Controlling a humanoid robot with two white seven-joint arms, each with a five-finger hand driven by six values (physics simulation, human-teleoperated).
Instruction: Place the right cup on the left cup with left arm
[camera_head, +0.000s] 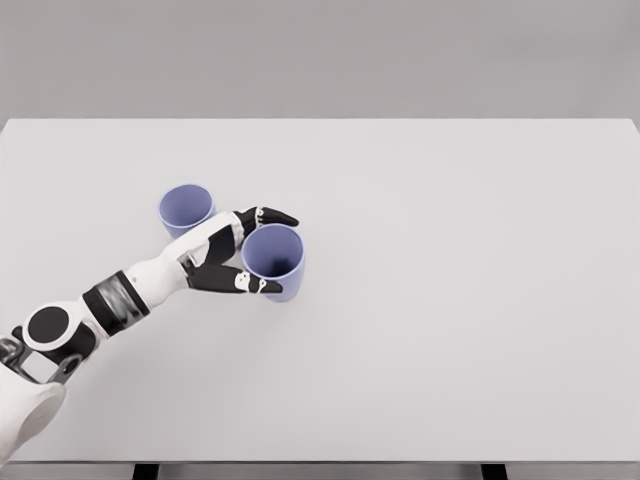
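Two blue-violet cups stand upright on the white table (450, 300). The left cup (185, 208) is farther back, left of centre. The right cup (274, 258) stands a little nearer and to its right. My left hand (268, 250) comes in from the lower left and wraps the right cup: the upper fingers (272, 216) lie along its far rim and the thumb (250, 284) presses its near side. The cup rests on the table. The left cup sits just behind my wrist, apart from the hand. The right arm is not visible.
The table's far edge runs across the top and its near edge along the bottom, with dark legs showing below.
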